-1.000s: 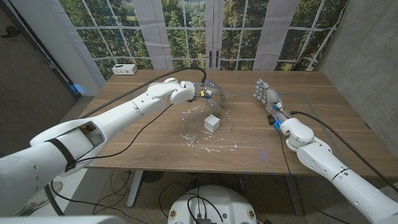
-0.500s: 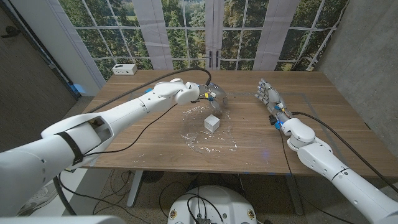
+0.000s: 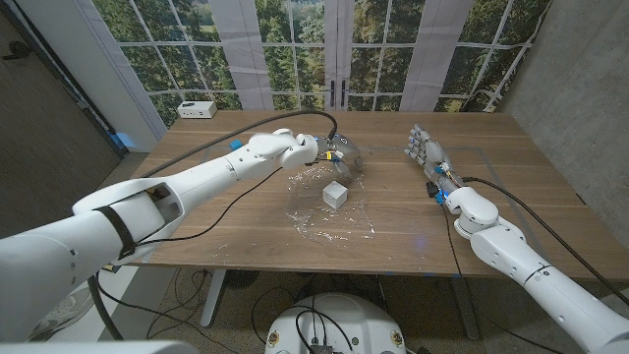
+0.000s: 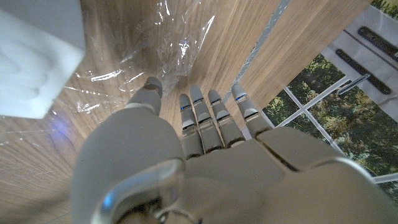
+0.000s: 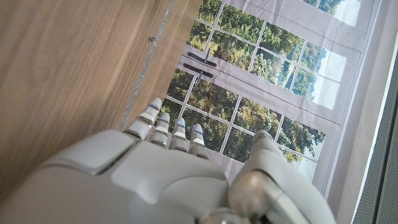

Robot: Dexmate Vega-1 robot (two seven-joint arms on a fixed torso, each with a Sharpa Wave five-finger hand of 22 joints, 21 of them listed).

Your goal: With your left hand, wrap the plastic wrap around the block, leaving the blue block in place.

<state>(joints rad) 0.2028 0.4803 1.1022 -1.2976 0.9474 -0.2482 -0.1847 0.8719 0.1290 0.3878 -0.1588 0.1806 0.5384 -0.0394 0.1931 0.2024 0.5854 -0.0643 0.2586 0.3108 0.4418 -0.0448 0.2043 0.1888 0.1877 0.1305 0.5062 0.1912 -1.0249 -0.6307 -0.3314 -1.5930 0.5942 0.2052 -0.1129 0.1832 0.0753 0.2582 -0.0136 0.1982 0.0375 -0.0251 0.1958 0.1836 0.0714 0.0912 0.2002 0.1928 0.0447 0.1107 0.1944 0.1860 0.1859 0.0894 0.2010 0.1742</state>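
A small white block point(image 3: 336, 194) stands on a crinkled sheet of clear plastic wrap point(image 3: 329, 224) spread on the wooden table point(image 3: 246, 231); I see no blue on it. My left hand point(image 3: 328, 151) hovers just behind the block and holds nothing. In the left wrist view the fingers point(image 4: 211, 115) reach out close together, the thumb lies beside the glinting wrap point(image 4: 163, 43), and the block point(image 4: 34, 59) sits at one side. My right hand point(image 3: 425, 149) stands at the far right, fingers apart, holding nothing.
A white box point(image 3: 198, 109) sits at the table's far left corner. A thin tape line point(image 3: 484, 148) runs across the right side of the table. Windows stand behind the far edge.
My left hand has moved a little to the right along the back of the block, leaving the wrap where it was. The right hand and block have stayed put.
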